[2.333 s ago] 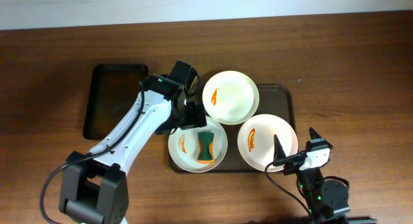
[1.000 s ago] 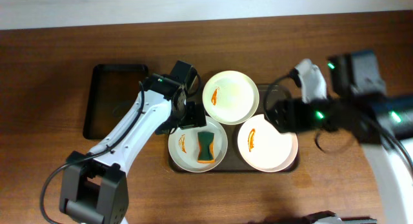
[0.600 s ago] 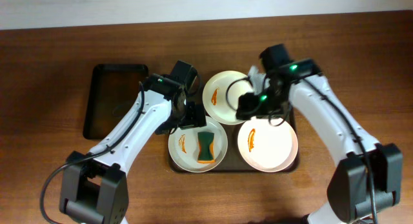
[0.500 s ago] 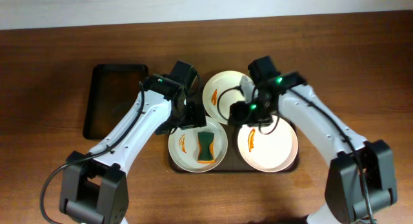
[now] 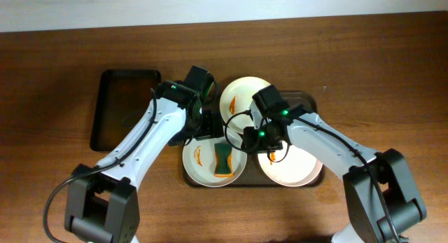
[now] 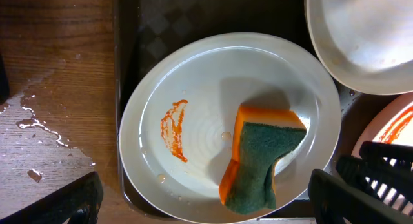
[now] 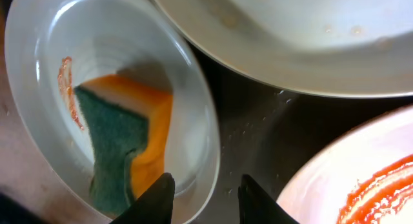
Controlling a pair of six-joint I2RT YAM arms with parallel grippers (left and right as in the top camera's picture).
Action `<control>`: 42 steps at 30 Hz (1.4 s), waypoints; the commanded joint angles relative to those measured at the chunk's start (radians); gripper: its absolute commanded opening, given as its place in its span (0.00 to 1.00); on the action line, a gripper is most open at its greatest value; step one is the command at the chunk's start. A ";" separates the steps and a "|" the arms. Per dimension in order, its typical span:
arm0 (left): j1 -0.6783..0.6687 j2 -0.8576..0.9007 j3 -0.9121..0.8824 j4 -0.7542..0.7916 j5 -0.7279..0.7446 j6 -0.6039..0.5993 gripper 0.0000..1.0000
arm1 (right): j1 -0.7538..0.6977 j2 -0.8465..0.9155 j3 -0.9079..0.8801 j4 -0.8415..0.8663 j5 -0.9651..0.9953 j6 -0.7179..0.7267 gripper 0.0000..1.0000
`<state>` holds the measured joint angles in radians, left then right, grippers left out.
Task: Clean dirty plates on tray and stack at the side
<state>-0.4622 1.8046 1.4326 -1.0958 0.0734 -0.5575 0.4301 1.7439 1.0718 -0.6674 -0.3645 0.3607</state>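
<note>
three white plates crowd the brown tray [image 5: 313,106]: the back plate [image 5: 248,96] at 12 o'clock, the right plate [image 5: 290,171] at 5 o'clock and the sponge plate [image 5: 194,167] at 7 o'clock, each showing an orange smear. i judge them hard, glossy and light enough, but slick, since drops of water bead on the tray and the counter [image 6: 51,121]. a shallow dish like this offers only its rim, so i would pinch the lip, one finger inside and one under, and lift level so it does not slide or knock its neighbour. the sponge [image 5: 224,159] lying in the 3 o'clock half of that plate looks soft, wet and light, best squeezed across its narrow waist. my left jaws hang above the sponge plate spread as wide as they go, holding nothing and touching nothing. my right jaws stand only partly open, low at the plate's 3 o'clock edge with the rim showing between the two fingers [image 7: 161,195]. i see a gap on each side, so nothing is gripped, and whether a finger grazes the lip i cannot tell.
</note>
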 commanded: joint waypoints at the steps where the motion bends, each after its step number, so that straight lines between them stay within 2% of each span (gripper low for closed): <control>1: 0.005 -0.010 0.009 0.000 -0.003 0.013 1.00 | 0.013 -0.002 -0.039 0.063 0.053 0.023 0.35; 13: 0.005 -0.010 0.009 0.000 -0.003 0.013 1.00 | 0.052 0.063 -0.080 0.159 0.089 0.031 0.33; 16: 0.005 -0.010 0.009 0.000 -0.003 0.013 1.00 | 0.052 0.063 -0.079 0.147 0.089 0.029 0.22; 19: 0.005 -0.010 0.009 0.008 0.005 0.012 1.00 | 0.038 0.063 -0.079 0.138 0.089 0.029 0.18; 20: 0.005 -0.010 0.009 0.011 0.008 0.012 1.00 | 0.028 0.063 -0.079 0.133 0.089 0.029 0.10; 21: 0.005 -0.010 0.009 0.011 0.008 0.012 1.00 | 0.020 0.063 -0.079 0.125 0.089 0.029 0.07; 28: 0.004 0.006 -0.017 0.010 0.039 0.024 1.00 | 0.013 0.063 -0.079 0.124 0.088 0.030 0.04; 30: 0.004 0.020 -0.067 0.048 0.164 0.130 1.00 | 0.013 0.063 -0.079 0.126 0.087 0.029 0.04; 31: 0.004 0.026 -0.101 0.070 0.201 0.137 0.96 | 0.013 0.063 -0.079 0.129 0.085 0.030 0.04; 34: 0.004 0.028 -0.205 0.170 0.251 0.137 0.66 | 0.013 0.063 -0.079 0.133 0.084 0.030 0.04; 38: 0.002 0.028 -0.270 0.282 0.328 0.137 0.42 | 0.013 0.063 -0.079 0.134 0.085 0.030 0.04; 42: -0.039 0.028 -0.274 0.338 0.353 0.137 0.50 | 0.013 0.063 -0.079 0.134 0.085 0.030 0.04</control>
<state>-0.4698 1.8263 1.1675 -0.7826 0.3809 -0.4343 0.4484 1.8000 1.0019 -0.5354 -0.2928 0.3897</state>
